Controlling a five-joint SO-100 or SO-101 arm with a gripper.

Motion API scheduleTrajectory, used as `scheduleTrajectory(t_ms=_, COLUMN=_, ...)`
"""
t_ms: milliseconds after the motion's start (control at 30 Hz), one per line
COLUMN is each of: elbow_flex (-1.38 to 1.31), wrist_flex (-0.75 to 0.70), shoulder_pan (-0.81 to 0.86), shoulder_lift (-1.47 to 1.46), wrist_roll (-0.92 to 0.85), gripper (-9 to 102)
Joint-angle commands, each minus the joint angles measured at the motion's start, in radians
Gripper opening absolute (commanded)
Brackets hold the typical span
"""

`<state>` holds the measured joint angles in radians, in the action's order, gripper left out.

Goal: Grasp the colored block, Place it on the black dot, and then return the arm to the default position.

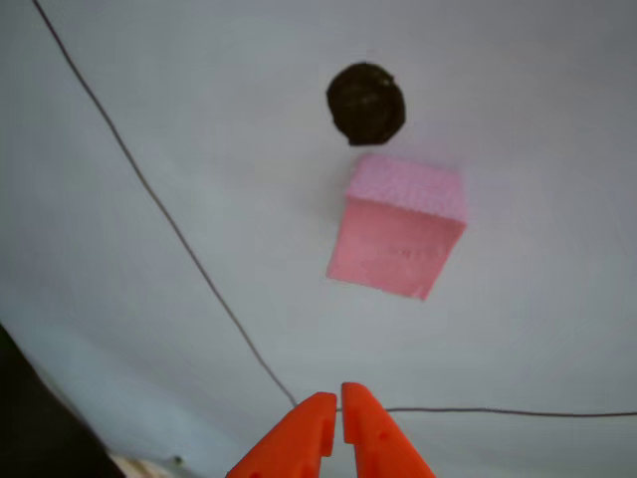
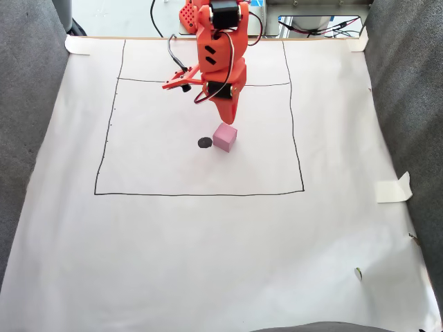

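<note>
White paper sheet (image 2: 208, 242). Colored block (image 1: 398, 227): foam, likely light, soft; grip opposite flat sides. Beside black dot (image 1: 365, 103). Gripper (image 1: 338, 410): closed, empty.

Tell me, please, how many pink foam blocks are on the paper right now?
1. The pink block sits inside the drawn square, just right of the black dot in the fixed view, below the arm.

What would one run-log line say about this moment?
gripper: orange two-finger gripper shut, empty | block: pink foam cube on paper beside black dot, not on it | placement: not done
</note>
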<state>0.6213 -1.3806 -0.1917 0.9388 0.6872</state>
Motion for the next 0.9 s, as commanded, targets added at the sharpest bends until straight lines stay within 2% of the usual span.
scheduleTrajectory(t_ms=0, elbow_flex=-0.046, wrist_flex=0.012, shoulder_pan=-0.008, shoulder_lift=0.034, wrist_roll=0.008, gripper=0)
scheduleTrajectory(t_ms=167, elbow_flex=-0.018, wrist_flex=0.040, shoulder_pan=0.006, shoulder_lift=0.048, wrist_roll=0.048, gripper=0)
scheduleTrajectory(t_ms=367, elbow_flex=0.100, wrist_flex=0.055, shoulder_pan=0.018, shoulder_lift=0.098, wrist_roll=0.178, gripper=0)
scheduleTrajectory(t_ms=533, elbow_flex=0.181, wrist_flex=0.021, shoulder_pan=0.021, shoulder_lift=0.109, wrist_roll=0.296, gripper=0)
scheduleTrajectory(t_ms=867, elbow_flex=0.193, wrist_flex=-0.069, shoulder_pan=0.041, shoulder_lift=0.115, wrist_roll=0.400, gripper=0)
